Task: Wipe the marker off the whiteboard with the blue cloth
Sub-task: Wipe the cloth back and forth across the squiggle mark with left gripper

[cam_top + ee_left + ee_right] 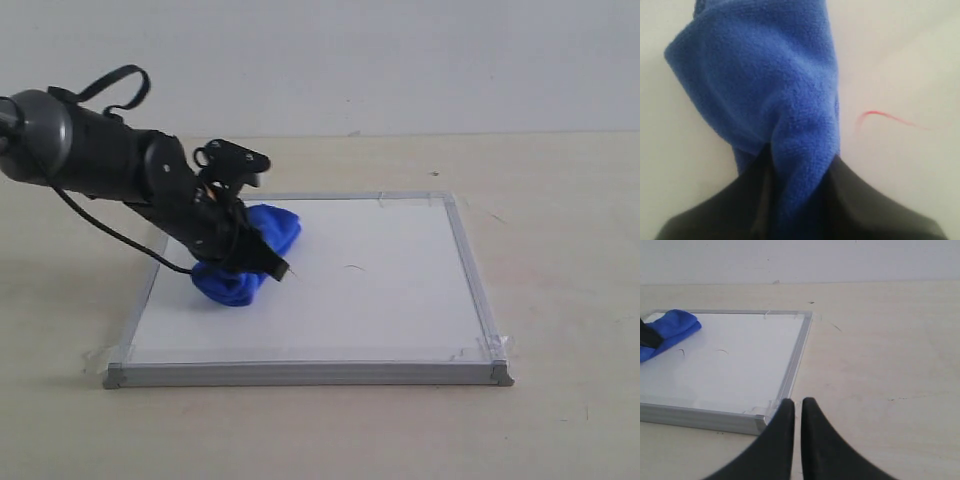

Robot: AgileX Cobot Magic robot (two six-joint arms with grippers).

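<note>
The whiteboard (400, 300) lies flat on the table, with a grey frame and taped corners. My left gripper (255, 262) is shut on the blue cloth (275, 228) and holds it down on the board's left half. Up close, the cloth (760, 75) bunches out from between the black fingers (865, 205). A short, thin marker line (354, 267) sits just right of the cloth; it looks red in the left wrist view (885, 117). My right gripper (798, 402) is shut and empty, off the board near a taped corner, and does not show in the exterior view.
The board (740, 370) rests on a pale beige table (560, 200) with a plain white wall behind. Another tiny dark mark (682, 352) lies on the board close to the cloth (670, 330). A black cable (110, 232) trails from the left arm over the board's left edge.
</note>
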